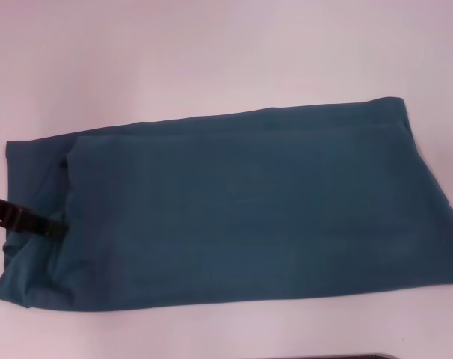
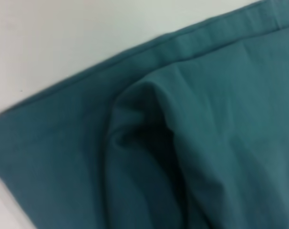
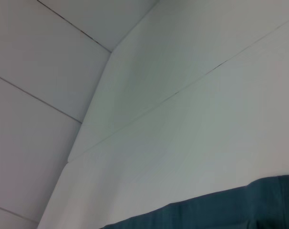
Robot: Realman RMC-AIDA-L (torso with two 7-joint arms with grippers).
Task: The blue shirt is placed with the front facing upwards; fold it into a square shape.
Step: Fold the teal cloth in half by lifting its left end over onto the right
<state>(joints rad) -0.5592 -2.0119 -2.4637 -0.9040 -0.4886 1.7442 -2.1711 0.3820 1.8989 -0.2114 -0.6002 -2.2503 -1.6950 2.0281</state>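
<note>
You've got the blue shirt [image 1: 241, 217] lying as a long folded band across the counter [image 1: 211, 52], long axis running left-right w/ a slight tilt. Left gripper [image 1: 51, 224] sits at mid-left of frame, on the shirt's left end; jaws' state can't be told. Right gripper barely shows at the far right edge, off the cloth, so left arm's nearer.

Lab-like: bare white table [image 1: 211, 60] (seamed panels [image 3: 49, 71])
</note>
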